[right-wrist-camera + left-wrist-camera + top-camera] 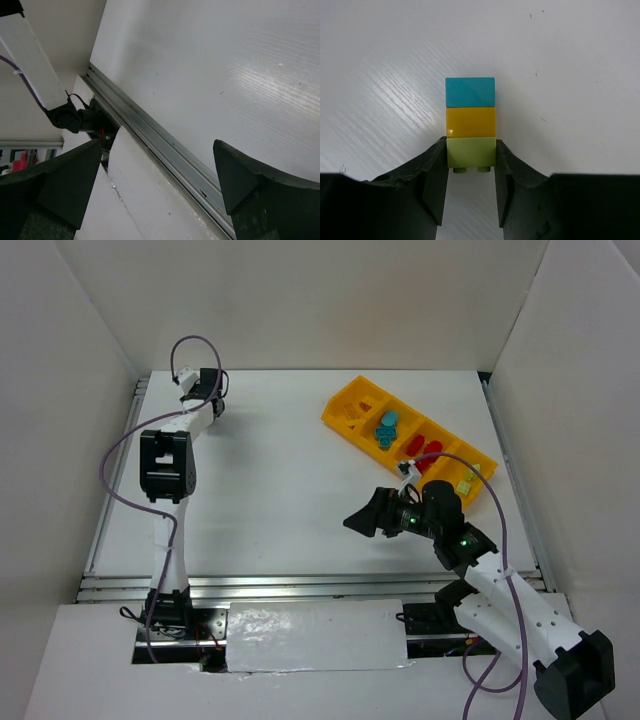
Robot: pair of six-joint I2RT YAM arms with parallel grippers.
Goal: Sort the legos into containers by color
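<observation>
In the left wrist view, my left gripper (471, 156) is shut on a clump of three stuck legos (470, 122): teal at the far end, yellow in the middle, pale green nearest. The fingers (434, 170) press on both sides of the green brick, over the white table. In the top view the left gripper (217, 405) is at the far left and hides the clump. The orange-yellow tray (340, 405) lies at the back, right of centre, with yellow, teal (387, 428), red (422, 447) and pale green (465, 483) legos in its four compartments. My right gripper (365, 518) is open and empty, near the tray's front.
White walls enclose the table on three sides. A metal rail (300, 585) runs along the near edge and shows in the right wrist view (165, 145). The left arm's purple cable (115, 455) loops beside the arm.
</observation>
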